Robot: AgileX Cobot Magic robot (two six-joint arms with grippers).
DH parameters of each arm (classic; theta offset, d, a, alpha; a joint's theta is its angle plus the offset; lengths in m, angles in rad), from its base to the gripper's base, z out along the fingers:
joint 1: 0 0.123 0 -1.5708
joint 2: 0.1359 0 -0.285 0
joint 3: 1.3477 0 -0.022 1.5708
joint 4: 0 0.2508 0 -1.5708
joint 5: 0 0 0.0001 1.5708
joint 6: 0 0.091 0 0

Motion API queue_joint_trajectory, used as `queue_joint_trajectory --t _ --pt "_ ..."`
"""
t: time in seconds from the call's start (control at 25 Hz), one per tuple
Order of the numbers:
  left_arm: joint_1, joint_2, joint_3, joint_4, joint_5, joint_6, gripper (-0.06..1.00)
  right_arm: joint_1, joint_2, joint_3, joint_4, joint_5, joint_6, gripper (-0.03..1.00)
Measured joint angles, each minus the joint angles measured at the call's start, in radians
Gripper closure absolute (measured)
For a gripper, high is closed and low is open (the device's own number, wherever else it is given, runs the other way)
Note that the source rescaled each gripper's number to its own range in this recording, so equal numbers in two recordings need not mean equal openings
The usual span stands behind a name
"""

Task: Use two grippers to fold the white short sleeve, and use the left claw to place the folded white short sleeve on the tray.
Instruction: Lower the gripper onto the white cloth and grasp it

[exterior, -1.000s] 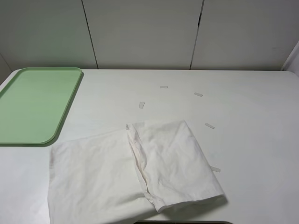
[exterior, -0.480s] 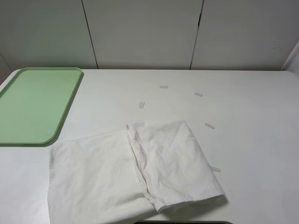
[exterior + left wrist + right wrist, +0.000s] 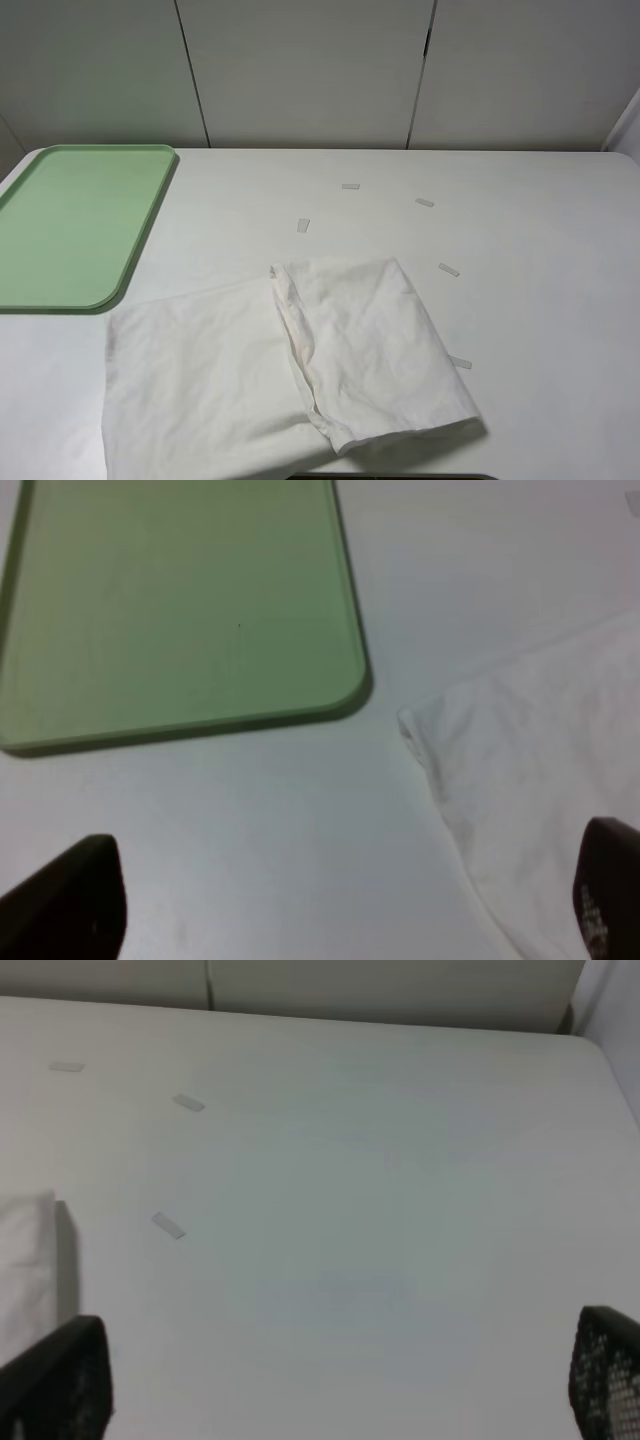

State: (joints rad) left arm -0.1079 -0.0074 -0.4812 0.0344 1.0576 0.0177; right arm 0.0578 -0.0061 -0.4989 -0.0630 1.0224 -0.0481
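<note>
The left claw (image 3: pixel 335 905) hangs well above the table with its two tips spread wide and nothing between them, one tip just beside the shirt's edge and the tray's rounded corner ahead of it. The right claw (image 3: pixel 330 1380) is spread and empty too, over bare surface off the shirt's right side. Neither shows in the high view. The tabletop (image 3: pixel 540 230) carries the white short sleeve (image 3: pixel 280 370) at its near edge. It is part folded: the right portion lies doubled over the middle with a ridge down the centre, and the left portion lies as one flat layer. The tray (image 3: pixel 80 220) sits at the far left, its near corner close to the shirt's corner but apart. A few small tape strips (image 3: pixel 449 269) lie beyond the cloth. The next fold looks best done by pinching two corners of one edge, catching every layer, then lifting level and together, since fabric this thin would probably slip or drag.
</note>
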Motion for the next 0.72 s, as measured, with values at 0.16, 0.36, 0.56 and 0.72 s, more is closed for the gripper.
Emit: queue_joint_trajectory --t 0.16,0.36,0.56,0.72 --pt "0.0 0.0 0.0 0.0 0.0 0.0 0.06 0.0 0.0 0.0 0.024 0.0 0.0 -0.03" --pt "0.0 0.0 0.0 0.001 -0.001 0.0 0.06 0.0 0.0 0.0 0.046 0.0 0.0 -0.03" --pt "0.0 0.0 0.0 0.001 -0.001 0.0 0.06 0.0 0.0 -0.017 0.096 -0.033 0.005 -0.03" --pt "0.0 0.0 0.0 0.001 -0.001 0.0 0.06 0.0 0.0 -0.026 0.118 -0.112 -0.018 -0.03"
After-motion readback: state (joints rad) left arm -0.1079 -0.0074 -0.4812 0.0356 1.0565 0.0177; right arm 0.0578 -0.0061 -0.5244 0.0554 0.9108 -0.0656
